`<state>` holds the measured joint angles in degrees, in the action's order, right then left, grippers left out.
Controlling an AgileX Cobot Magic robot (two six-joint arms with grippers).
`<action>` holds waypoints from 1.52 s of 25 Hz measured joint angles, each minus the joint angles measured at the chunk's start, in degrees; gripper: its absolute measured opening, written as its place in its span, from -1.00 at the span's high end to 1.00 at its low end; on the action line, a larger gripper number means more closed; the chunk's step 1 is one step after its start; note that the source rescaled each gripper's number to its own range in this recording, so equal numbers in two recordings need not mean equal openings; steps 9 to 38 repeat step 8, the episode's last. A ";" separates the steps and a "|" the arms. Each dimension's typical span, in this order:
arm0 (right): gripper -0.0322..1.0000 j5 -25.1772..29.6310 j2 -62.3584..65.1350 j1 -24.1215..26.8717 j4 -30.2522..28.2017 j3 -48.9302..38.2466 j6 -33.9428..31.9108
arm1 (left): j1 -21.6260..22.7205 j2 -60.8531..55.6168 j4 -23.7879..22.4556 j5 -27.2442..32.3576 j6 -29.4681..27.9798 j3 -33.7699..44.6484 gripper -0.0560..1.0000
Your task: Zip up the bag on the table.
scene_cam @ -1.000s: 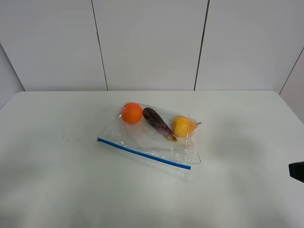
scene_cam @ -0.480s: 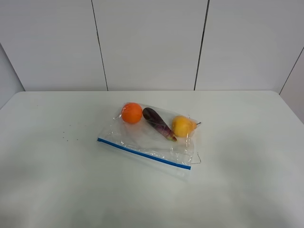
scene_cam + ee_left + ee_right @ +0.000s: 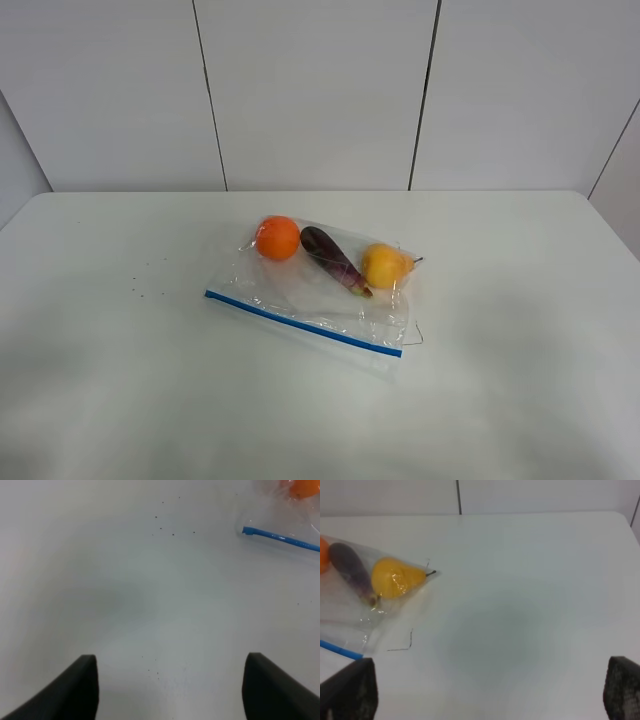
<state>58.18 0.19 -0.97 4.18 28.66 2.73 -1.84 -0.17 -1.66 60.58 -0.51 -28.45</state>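
Now I see the clear crinkly plastic zip bag point(image 3: 318, 285) lying mid-table on the plain white table point(image 3: 520, 380), blue seal edge point(image 3: 303, 323) facing me, bare room all around. Both left fingers point(image 3: 80, 690) and right fingers point(image 3: 350, 690) spread apart, holding nothing.

My white tabletop point(image 3: 120, 380) with tiny dark specks point(image 3: 167, 527), clear bag point(image 3: 300, 290) with blue seal strip point(image 3: 300, 322), orange fruit point(image 3: 278, 238), dark purple eggplant point(image 3: 332, 260), yellow pear point(image 3: 384, 266), my black tool fingers point(image 3: 75, 690), pale grey wall panels point(image 3: 310, 90)
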 joint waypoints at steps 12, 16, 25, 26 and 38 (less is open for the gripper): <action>-1.00 0.00 0.00 0.00 0.00 0.00 0.00 | 0.00 0.00 0.00 0.00 0.00 0.00 -0.89; -1.00 0.00 0.00 0.00 0.00 0.00 0.00 | 0.00 0.00 0.00 0.00 0.00 0.00 -0.89; -1.00 0.00 0.00 0.00 0.00 0.00 0.00 | 0.00 0.00 0.00 0.00 0.00 0.00 -0.89; -1.00 0.00 0.00 0.00 0.00 0.00 0.00 | 0.00 0.00 0.00 0.00 0.00 0.00 -0.89; -1.00 0.00 0.00 0.00 0.00 0.00 0.00 | 0.00 0.00 0.00 0.00 0.00 0.00 -0.89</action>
